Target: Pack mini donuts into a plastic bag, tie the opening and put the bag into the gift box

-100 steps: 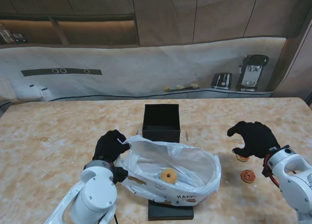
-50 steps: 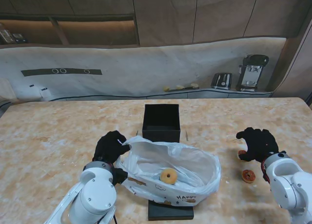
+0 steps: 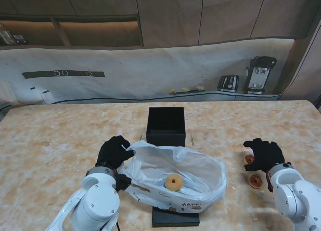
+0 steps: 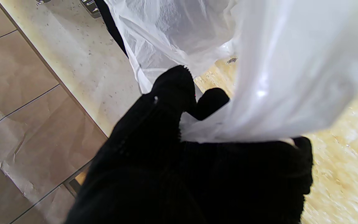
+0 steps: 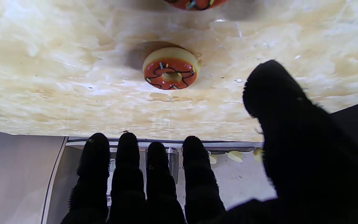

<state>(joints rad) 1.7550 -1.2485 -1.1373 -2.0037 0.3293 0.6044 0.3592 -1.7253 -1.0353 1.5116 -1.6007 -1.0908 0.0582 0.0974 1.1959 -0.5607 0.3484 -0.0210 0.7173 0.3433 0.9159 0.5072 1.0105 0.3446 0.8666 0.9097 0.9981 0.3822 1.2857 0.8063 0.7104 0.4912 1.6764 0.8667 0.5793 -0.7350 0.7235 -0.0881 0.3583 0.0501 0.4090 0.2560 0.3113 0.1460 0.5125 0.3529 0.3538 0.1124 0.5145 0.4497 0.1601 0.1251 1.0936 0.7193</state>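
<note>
A white plastic bag (image 3: 193,168) lies open in the middle of the table with one tan mini donut (image 3: 173,181) inside. My left hand (image 3: 115,151) is shut on the bag's left rim, and the left wrist view shows the film of the bag (image 4: 259,68) pinched between thumb and fingers (image 4: 179,90). The black gift box (image 3: 166,125) stands open just beyond the bag. My right hand (image 3: 263,154) is open over two red-iced donuts, one (image 3: 249,159) by its fingers and one (image 3: 256,181) nearer to me. In the right wrist view, a red-iced donut (image 5: 170,72) lies beyond the straight fingertips (image 5: 157,155), untouched.
A flat black lid (image 3: 175,217) lies under the bag's near edge. A second donut (image 5: 194,2) shows at the edge of the right wrist view. Beyond the table's far edge runs a counter with a toaster (image 3: 228,82) and a coffee machine (image 3: 259,74).
My right hand has dropped lower and come nearer to me, over the two red donuts, and its fingers have straightened from a curl. The left hand and bag have not moved.
</note>
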